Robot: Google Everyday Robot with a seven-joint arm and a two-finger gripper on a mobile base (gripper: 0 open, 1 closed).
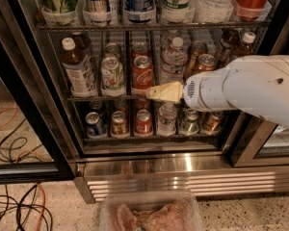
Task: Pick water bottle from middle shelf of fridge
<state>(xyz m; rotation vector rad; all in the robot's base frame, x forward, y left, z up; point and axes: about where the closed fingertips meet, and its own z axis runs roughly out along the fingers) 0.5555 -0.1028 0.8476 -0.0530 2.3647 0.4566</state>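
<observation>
The fridge (34,95) stands open-fronted before me, with a ribbed steel base panel (192,179). The water bottle (175,57) is clear with a white cap and stands on the middle shelf (94,98), right of centre, between a red cola can (142,72) and copper cans (204,64). My gripper (154,91), tan at the end of the white arm (245,90), points left. It hangs in front of the shelf's front edge, just below and left of the water bottle and apart from it. The arm hides the shelf's right part.
A brown-liquid bottle (77,67) and a green-white can (112,73) stand on the left of the middle shelf. More brown bottles (244,42) are at the far right. Cans and a clear bottle (167,117) fill the bottom shelf. A plastic tub (149,213) and cables (17,211) lie on the floor.
</observation>
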